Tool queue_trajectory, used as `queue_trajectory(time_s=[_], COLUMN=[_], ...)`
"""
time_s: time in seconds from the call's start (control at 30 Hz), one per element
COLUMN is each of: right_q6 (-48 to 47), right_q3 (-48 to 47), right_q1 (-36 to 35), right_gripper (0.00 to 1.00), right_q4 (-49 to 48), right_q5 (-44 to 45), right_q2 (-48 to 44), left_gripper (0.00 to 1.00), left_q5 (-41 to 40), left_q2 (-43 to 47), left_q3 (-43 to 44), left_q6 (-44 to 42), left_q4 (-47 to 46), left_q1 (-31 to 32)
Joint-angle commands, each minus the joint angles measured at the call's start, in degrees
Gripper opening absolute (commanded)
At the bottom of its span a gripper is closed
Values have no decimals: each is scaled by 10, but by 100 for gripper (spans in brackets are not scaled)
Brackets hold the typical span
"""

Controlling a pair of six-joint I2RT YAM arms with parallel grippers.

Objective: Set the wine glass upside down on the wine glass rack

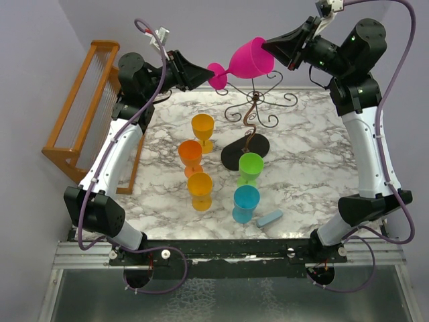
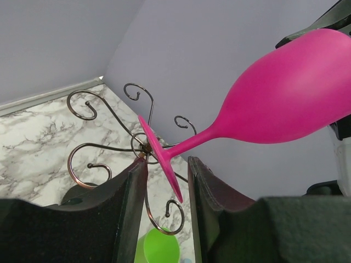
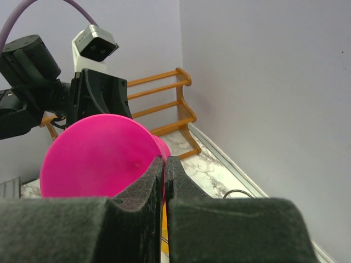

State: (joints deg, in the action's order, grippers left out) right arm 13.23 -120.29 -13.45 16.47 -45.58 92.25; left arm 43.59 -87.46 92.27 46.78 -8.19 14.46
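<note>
A pink wine glass [image 1: 251,59] lies nearly sideways in the air above the wine glass rack [image 1: 253,111], a thin dark wire tree with curled arms and a black oval base [image 1: 244,153]. My right gripper [image 1: 271,48] is shut on the bowl's rim, seen in the right wrist view [image 3: 165,160] with the pink bowl [image 3: 93,159] to the left. My left gripper [image 1: 204,72] is open, its fingers on either side of the glass's foot [image 2: 162,159], and the gripper shows in the left wrist view [image 2: 167,164]. The rack's curls [image 2: 109,148] lie just behind the foot.
A large orange-brown wooden rack [image 1: 80,114] stands at the left edge. On the marble table stand a yellow glass [image 1: 202,131], an orange one [image 1: 190,155], another yellow one [image 1: 200,189], a green one [image 1: 251,168] and a blue one [image 1: 246,203]. A small light-blue object [image 1: 270,218] lies near the front.
</note>
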Motion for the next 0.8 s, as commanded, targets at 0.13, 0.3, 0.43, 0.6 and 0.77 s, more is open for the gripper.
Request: queue_trajectory(time_s=[0.13,0.3,0.43,0.6,0.77], right_q6=[-28,-32,-37,-41,-39], right_q3=[6,16,19,24,26], right_q1=[-14,-14,-14,-14,-14], right_gripper=[1,1,1,1,1], right_q4=[-7,-9,-9,-11,-14], right_q5=[26,32,38,42,42], right_q2=[-19,-22,-24,-27,-27], left_gripper=[31,27,36,35,27], left_q5=[15,11,3,-4,-5], left_q2=[-1,4,9,12,13], left_q3=[-13,-14,-14,-16,-17], left_q6=[-2,-6,-11,-14,-16], left_q4=[-8,-3,5,9,11], left_q1=[8,8,8,8,8])
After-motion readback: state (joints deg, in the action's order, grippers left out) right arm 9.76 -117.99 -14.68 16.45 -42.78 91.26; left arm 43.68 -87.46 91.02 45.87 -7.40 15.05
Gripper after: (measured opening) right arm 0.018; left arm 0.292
